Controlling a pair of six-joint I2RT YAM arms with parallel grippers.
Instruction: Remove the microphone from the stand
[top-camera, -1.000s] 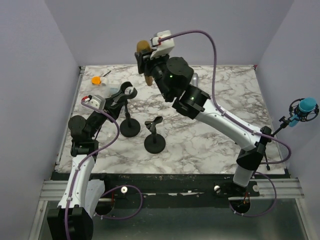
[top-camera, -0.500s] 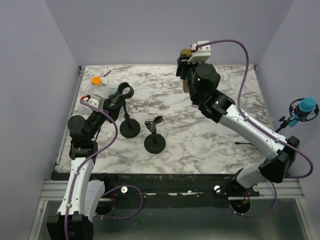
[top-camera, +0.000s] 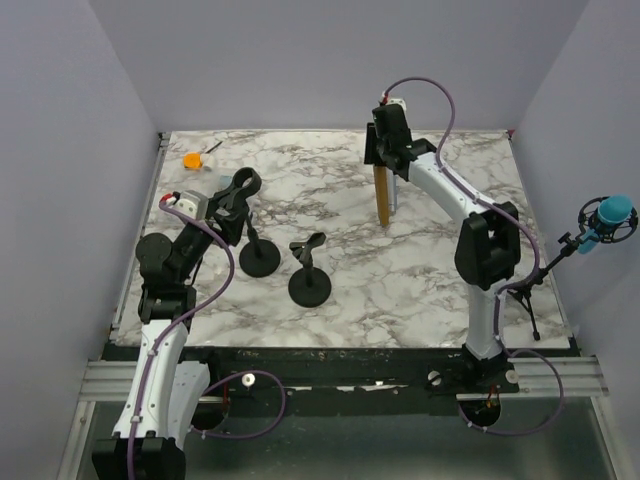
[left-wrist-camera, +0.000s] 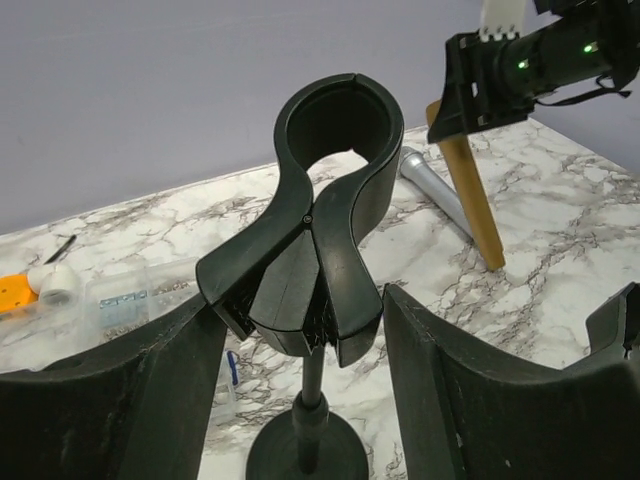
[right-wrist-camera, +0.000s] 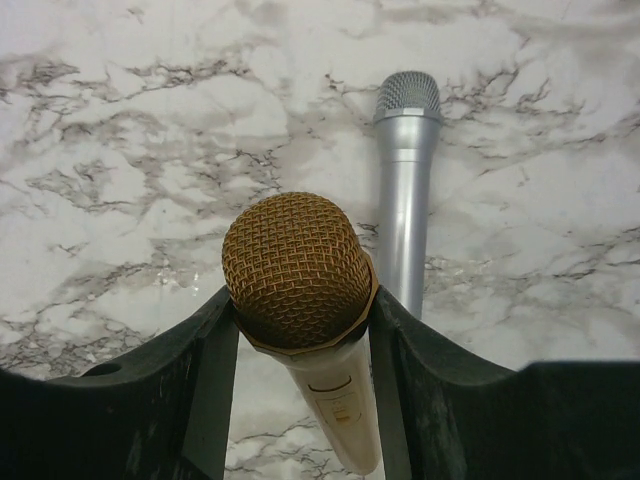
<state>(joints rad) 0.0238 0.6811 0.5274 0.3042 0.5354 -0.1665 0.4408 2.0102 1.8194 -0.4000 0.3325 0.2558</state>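
The marble table carries the stand with the round clip. The right arm reaches well beyond and to the right of that stand, wrist angled down; the right gripper is clamped on the gold microphone, which is upright and well apart from the stand. The left arm is folded, with the left gripper level with the stand's clip and its fingers parted on either side of it. A second stand sits just right of the first. Only the right wrist view shows the gold mesh head and a small label on the body, too small to read; a silver microphone lies flat beside it. Left of the stand, the left wrist view shows a clear box with unreadable blue print.
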